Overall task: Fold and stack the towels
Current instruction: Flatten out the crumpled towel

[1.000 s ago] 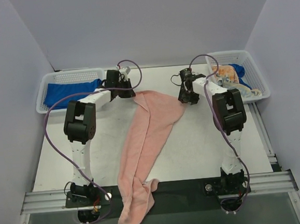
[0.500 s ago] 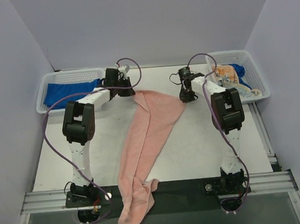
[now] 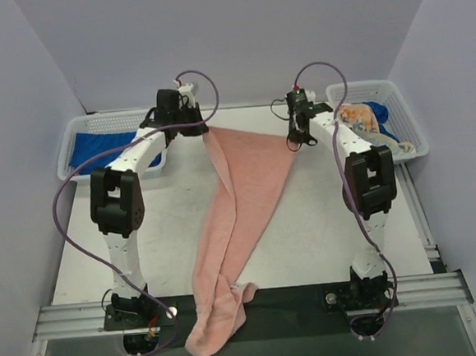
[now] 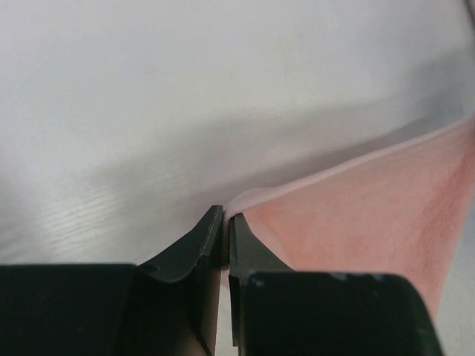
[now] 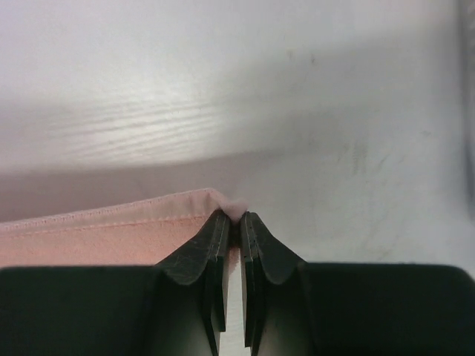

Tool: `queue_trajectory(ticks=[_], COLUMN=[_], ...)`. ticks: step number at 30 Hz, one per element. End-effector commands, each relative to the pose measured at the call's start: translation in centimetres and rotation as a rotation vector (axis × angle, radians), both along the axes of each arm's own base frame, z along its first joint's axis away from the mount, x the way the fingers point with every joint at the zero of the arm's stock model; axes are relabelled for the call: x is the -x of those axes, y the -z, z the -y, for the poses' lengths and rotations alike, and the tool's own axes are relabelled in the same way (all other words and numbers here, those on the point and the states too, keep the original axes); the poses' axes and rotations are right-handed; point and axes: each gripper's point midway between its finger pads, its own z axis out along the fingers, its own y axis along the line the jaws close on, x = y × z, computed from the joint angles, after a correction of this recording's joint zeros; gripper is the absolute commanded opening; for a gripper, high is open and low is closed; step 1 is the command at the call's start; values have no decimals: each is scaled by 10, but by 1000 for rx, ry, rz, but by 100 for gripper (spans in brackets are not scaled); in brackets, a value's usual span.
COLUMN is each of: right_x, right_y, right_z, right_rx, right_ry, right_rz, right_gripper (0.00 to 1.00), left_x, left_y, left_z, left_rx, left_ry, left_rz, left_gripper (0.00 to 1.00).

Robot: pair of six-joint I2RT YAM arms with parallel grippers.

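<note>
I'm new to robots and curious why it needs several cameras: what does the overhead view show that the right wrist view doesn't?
Only overhead: the whole pink towel trailing off the near edge of the table, the left end effector on one corner, a blue towel in the left basket, a printed towel in the right basket. Only right wrist: the right end effector pinched shut on the other corner, the stitched hem close up. Both: pink towel, that end effector, white table.

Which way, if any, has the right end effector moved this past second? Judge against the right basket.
Yes. The right end effector moved toward the far wall, along the right basket, gripping the pink towel.
</note>
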Motion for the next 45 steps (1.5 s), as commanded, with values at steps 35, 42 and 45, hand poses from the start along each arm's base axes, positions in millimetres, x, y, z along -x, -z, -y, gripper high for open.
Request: queue_trajectory(ticks=[35, 42, 45], right_x=[265, 311, 317], right_y=[-609, -645, -653], right_z=[56, 65, 66], right_rx=[40, 37, 30], right_ry=[-340, -341, -334], right_rz=[1527, 1667, 1707], right_gripper=[0, 0, 0], left_x=[319, 375, 387], left_y=[-579, -610, -619], left_z=[-88, -88, -89], left_rx=[267, 360, 380], left_ry=[37, 118, 130], left_rz=[1194, 1301, 1328], left_gripper=[0, 0, 0])
